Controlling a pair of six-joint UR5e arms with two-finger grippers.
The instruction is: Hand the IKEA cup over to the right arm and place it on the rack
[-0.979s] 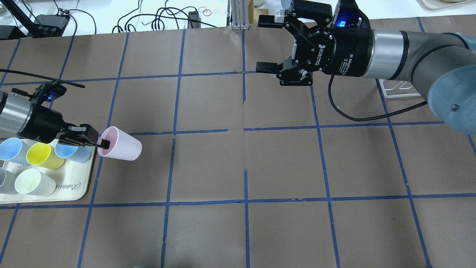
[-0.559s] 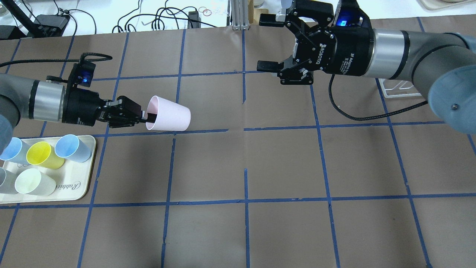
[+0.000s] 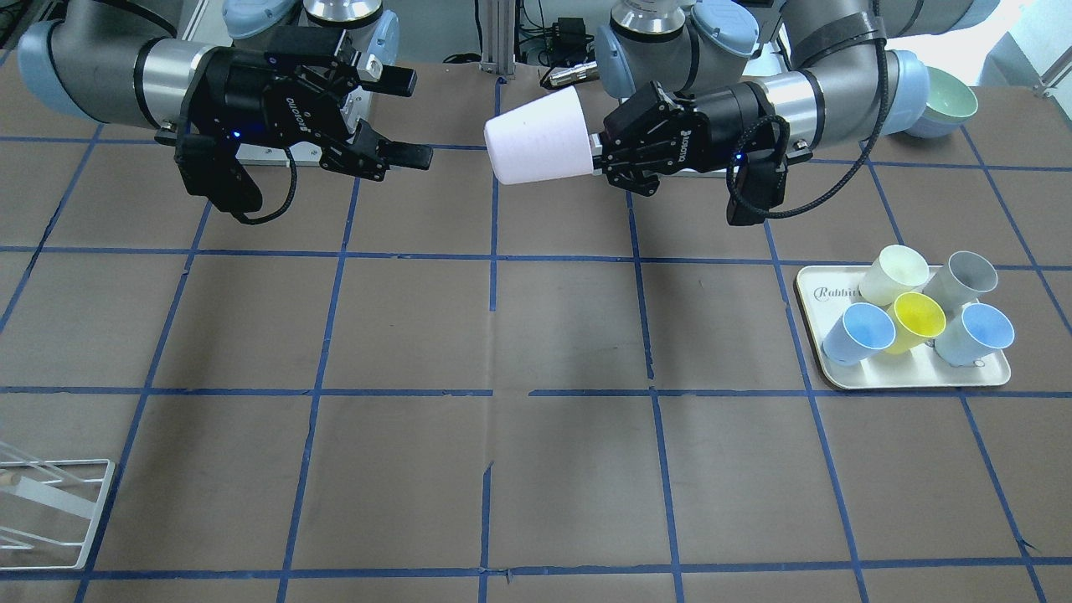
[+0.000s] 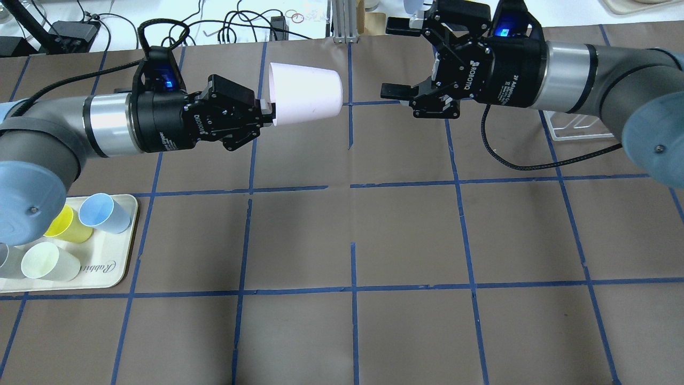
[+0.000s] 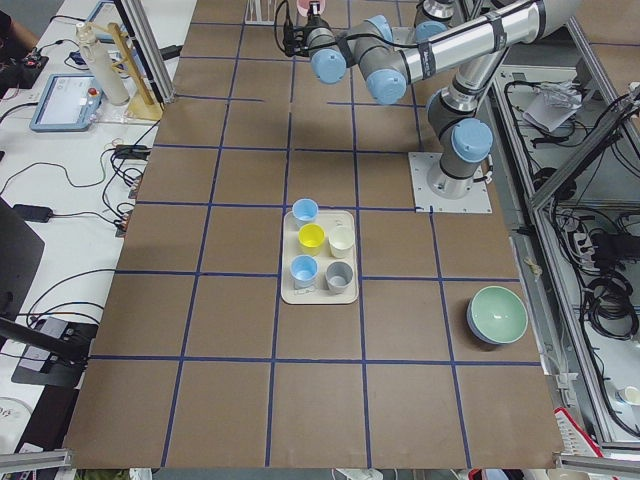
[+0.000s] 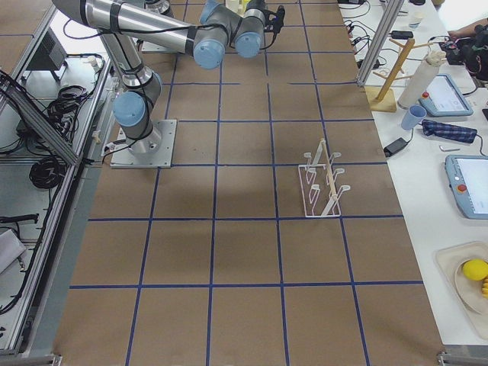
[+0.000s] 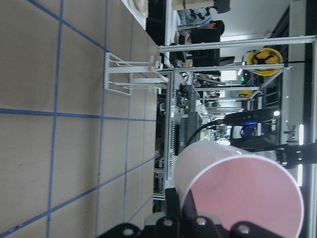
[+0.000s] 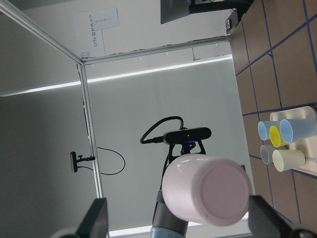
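Note:
The pale pink IKEA cup (image 4: 307, 91) lies on its side in the air, with its base towards the right arm. My left gripper (image 4: 267, 109) is shut on its rim, one finger inside the cup. It also shows in the front view (image 3: 540, 138) and the left wrist view (image 7: 237, 193). My right gripper (image 4: 393, 56) is open and empty, jaws wide, a short gap from the cup's base. In the right wrist view the cup's base (image 8: 208, 193) sits between the fingers (image 8: 96, 218). The white wire rack (image 6: 322, 183) stands far off on the table, also seen in the front view (image 3: 50, 502).
A cream tray (image 4: 115, 267) with several blue, yellow, pale yellow and grey cups sits by the left arm's side, also in the front view (image 3: 913, 381). A green bowl (image 3: 950, 96) rests behind the left arm. Cables and gear lie beyond the table's far edge.
My left arm has carried the pink cup from beside the tray up and across towards the right gripper. The right gripper has shifted slightly and stayed open.

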